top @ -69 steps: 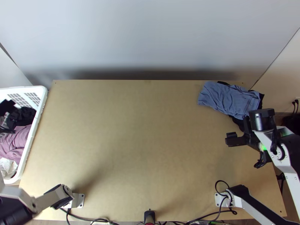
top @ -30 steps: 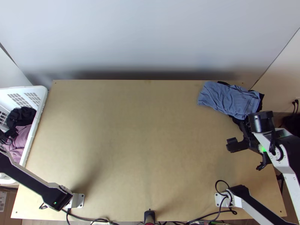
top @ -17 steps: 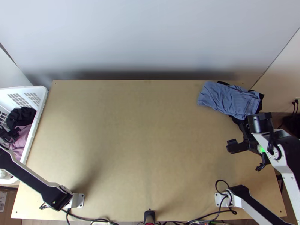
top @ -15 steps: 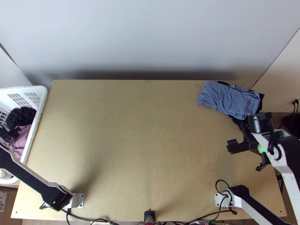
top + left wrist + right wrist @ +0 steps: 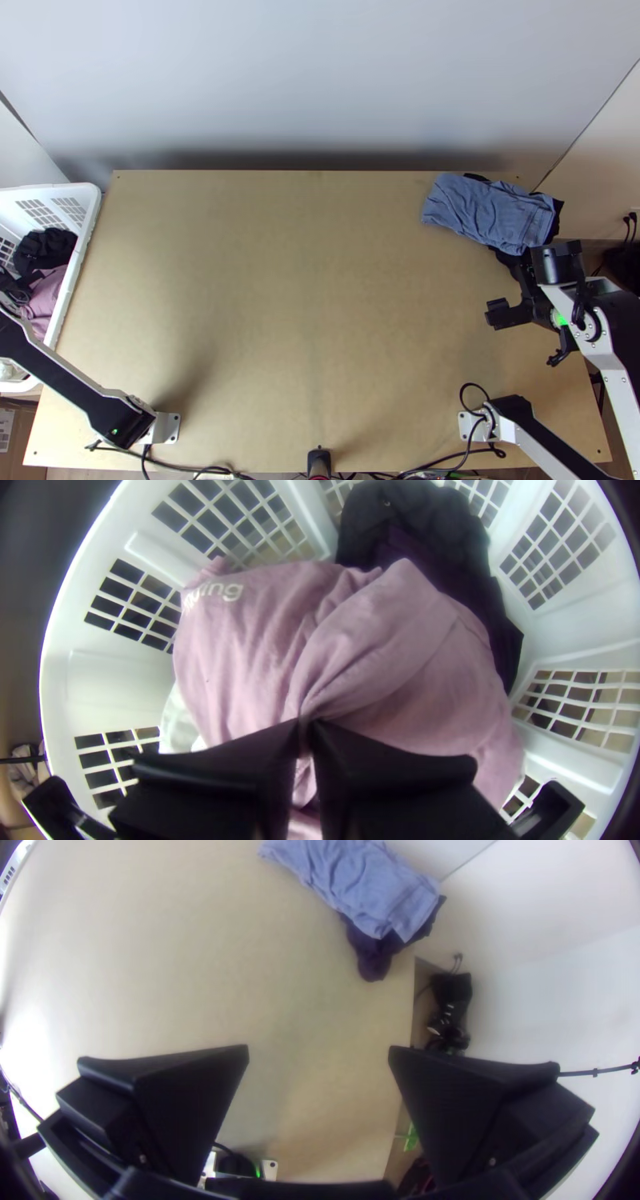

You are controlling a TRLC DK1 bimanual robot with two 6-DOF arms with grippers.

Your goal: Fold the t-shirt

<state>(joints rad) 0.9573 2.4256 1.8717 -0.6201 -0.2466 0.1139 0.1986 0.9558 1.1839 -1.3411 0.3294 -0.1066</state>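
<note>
Pink cloth pinched in the basket

The left hand clenches soft, matte pink cloth, gathered into a rounded, creased fold, inside the rigid white lattice basket at the desk's left edge. The bunched cloth has no clear long axis; its fold narrows towards the fingertips. The left wrist view reveals pale print on it. The top view shows wrinkled blue cloth slanting from far left to near right. The right hand gapes, released.

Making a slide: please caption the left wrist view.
Left gripper pinching a bunched pink garment in a white basket, dark cloth beside it.
</note>
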